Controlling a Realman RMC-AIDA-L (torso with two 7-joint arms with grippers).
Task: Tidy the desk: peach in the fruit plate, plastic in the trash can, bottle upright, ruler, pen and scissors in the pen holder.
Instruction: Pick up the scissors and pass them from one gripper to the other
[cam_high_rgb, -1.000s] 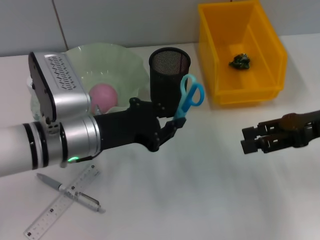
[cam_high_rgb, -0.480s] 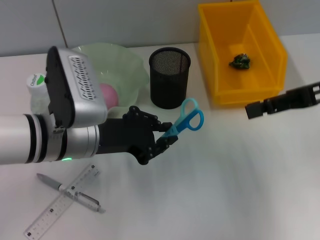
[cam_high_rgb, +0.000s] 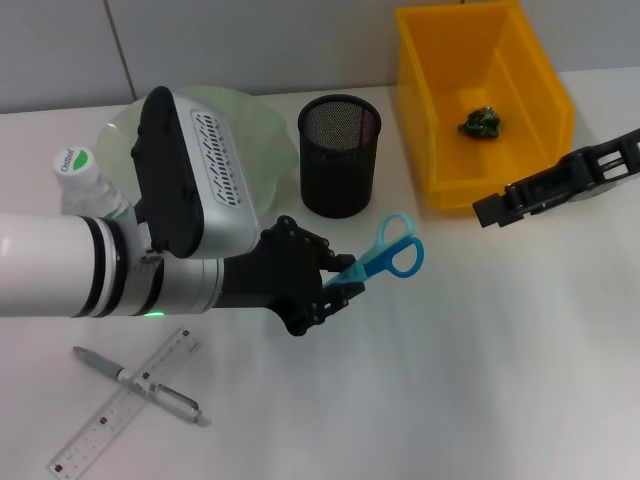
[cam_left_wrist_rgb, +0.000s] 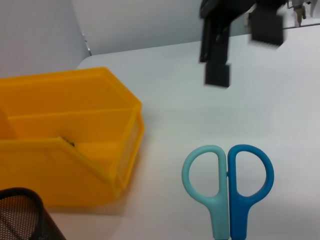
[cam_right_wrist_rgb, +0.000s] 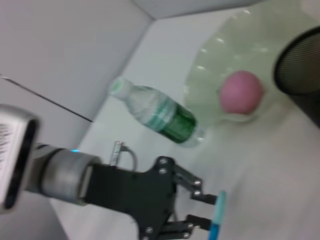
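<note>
Head view: our left gripper stays clamped on the scissors, now tipped nearly flat, drifted down and away from the pen holder. That drop-in isn't done; our right gripper, fingers unreadable, hangs by the trash can.

I see the pen holder mid-bench, fruit plate to its left, trash can to its right. Scissors sit in front of the holder. Pen crosses ruler front-left. Bottle left of plate.
</note>
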